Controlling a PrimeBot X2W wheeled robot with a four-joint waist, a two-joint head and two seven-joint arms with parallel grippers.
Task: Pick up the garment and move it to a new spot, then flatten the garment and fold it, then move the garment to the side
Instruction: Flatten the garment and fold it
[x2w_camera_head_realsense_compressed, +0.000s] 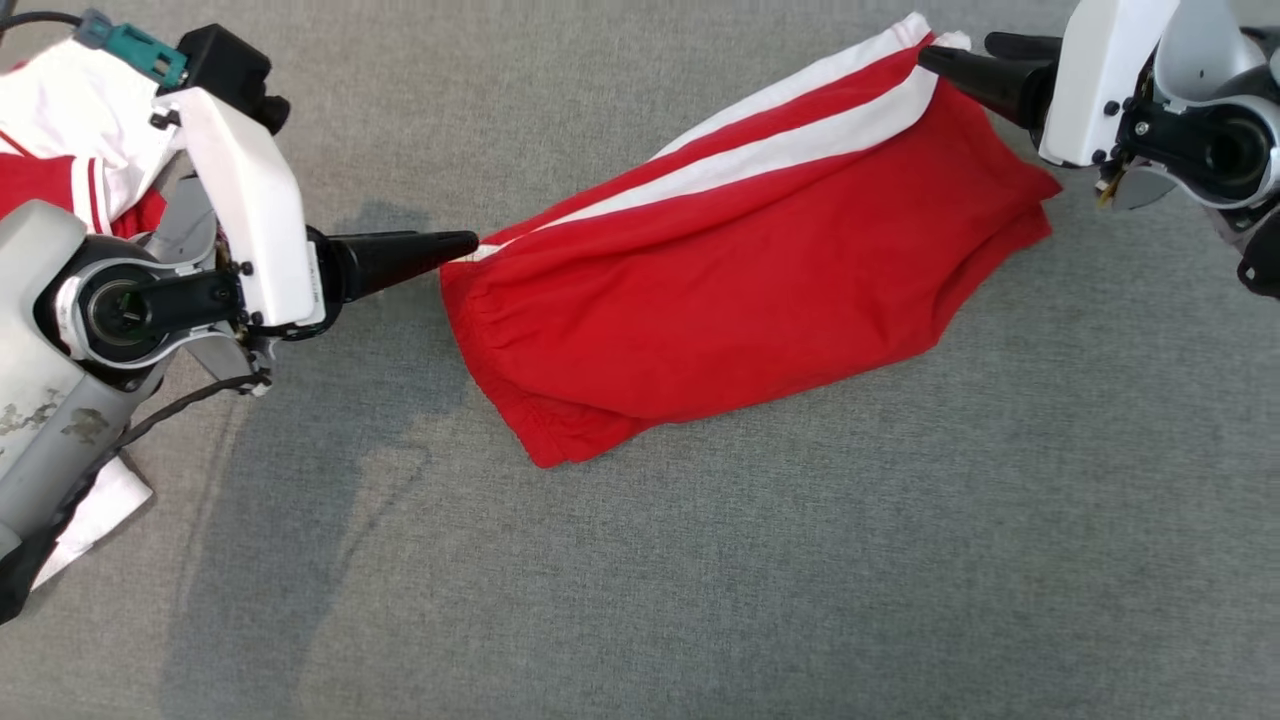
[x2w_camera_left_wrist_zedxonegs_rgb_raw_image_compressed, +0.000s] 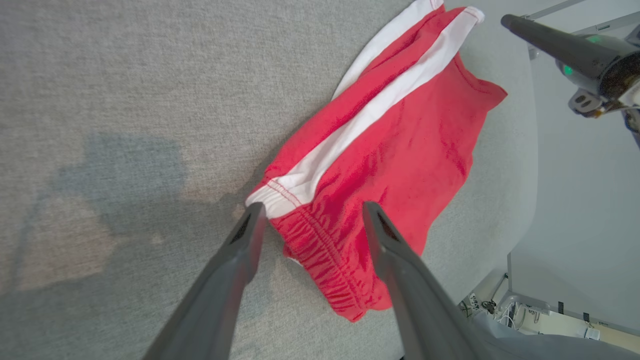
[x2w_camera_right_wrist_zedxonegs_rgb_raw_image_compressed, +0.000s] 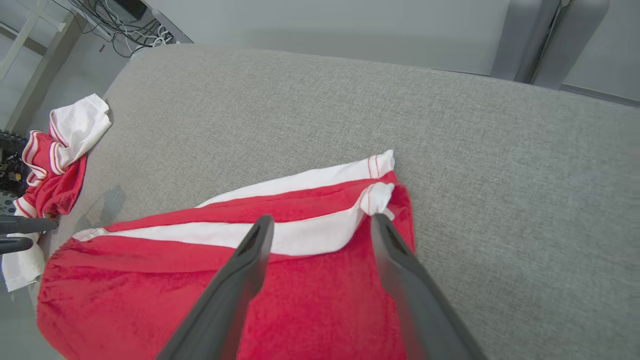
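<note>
Left pincer (x2w_camera_head_realsense_compressed: 465, 245) stands apart, tips at the waistband corner of the red shorts (x2w_camera_head_realsense_compressed: 750, 270), which lie folded lengthwise on the grey cushion (x2w_camera_head_realsense_compressed: 700, 560). Right pincer (x2w_camera_head_realsense_compressed: 955, 48), apart too, sits at the hem corner. To shift them well, I'd pinch both layers at each end and lift together, cloth taut. Side-on from the head, the left gap hides; its wrist view shows it straddling the waistband. The right wrist view shows most of the bunched red-and-white garment (x2w_camera_right_wrist_zedxonegs_rgb_raw_image_compressed: 60, 160).
</note>
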